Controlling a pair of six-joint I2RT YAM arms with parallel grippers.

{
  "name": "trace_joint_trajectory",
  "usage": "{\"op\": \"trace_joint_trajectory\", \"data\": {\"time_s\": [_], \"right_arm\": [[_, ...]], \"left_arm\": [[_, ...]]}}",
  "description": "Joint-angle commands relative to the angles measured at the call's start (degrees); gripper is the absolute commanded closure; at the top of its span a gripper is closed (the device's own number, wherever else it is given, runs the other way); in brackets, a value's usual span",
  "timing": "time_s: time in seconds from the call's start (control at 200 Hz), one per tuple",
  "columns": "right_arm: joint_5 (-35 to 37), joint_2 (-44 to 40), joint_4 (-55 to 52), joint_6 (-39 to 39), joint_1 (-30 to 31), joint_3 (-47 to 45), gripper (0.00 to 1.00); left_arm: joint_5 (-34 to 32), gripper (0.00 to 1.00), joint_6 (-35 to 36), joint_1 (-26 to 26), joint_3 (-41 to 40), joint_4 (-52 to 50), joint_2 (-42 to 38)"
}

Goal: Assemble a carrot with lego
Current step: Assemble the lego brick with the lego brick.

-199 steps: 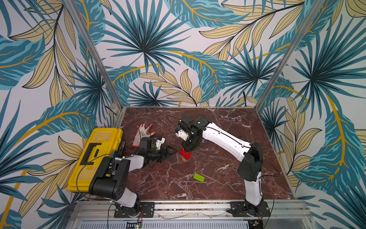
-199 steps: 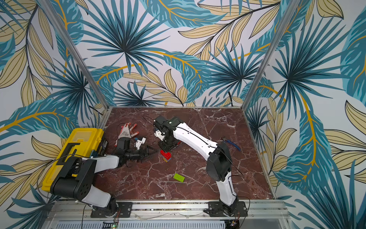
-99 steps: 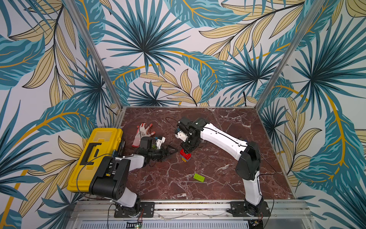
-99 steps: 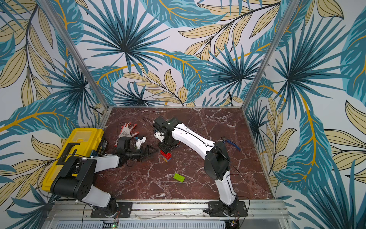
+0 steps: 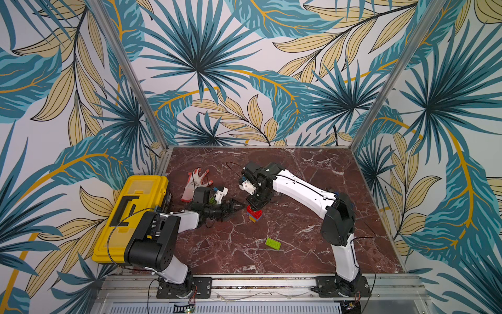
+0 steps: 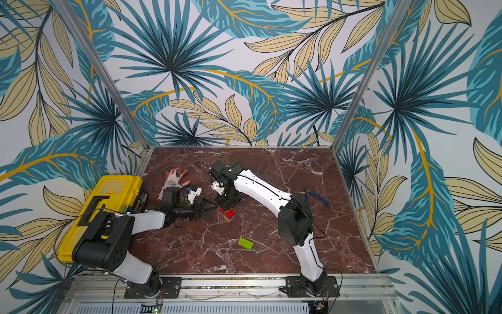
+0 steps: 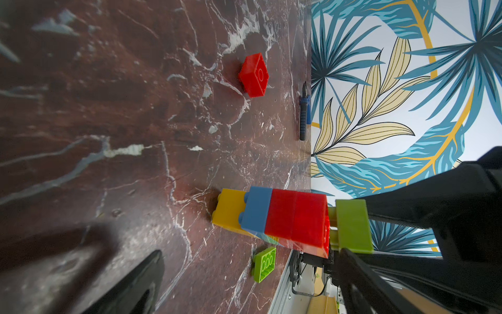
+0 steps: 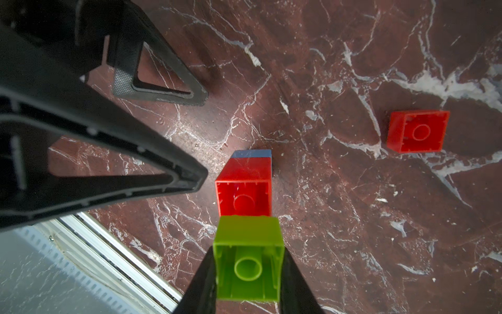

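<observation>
Evidently the danger is in the press itself: the right hand (image 8: 248,271) is clamped on a green brick (image 7: 353,225) whose studs seem only partly sunk into the red top of the carrot (image 5: 254,214), a yellow, blue and red stack standing on the worktop (image 5: 298,244) just below the middle of both top views. The left hand (image 6: 207,209), its fingers spread wide, lies just left of the stack without touching it, so an off-centre push would likely tip the unbraced column or skew the brick, and letting go before it seats could leave it loose
</observation>
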Motion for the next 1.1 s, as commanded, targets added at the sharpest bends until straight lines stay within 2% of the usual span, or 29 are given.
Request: {"op": "trace_joint_trajectory", "data": {"time_s": [0.0,0.35,0.691,1.096], "right_arm": [[-0.68,1.74,-0.13,0.95,0.21,-1.05,0.74],[1.49,2.46,-1.18,1.52,0.89,-1.57,0.74],[7.18,4.17,-3.5,3.05,3.63,-1.62,0.75],[6.66,3.62,-3.68,4.98,4.5,-2.7,0.75]], "left_arm": [[0.64,0.01,0.94,-0.44,1.59,1.0,0.88],[1.55,0.01,0.82,-1.03,2.76,0.97,3.08],[1.42,0.01,0.76,-1.07,2.83,0.97,3.07],[1.46,0.01,0.5,-1.02,3.14,0.88,3.76]]}}
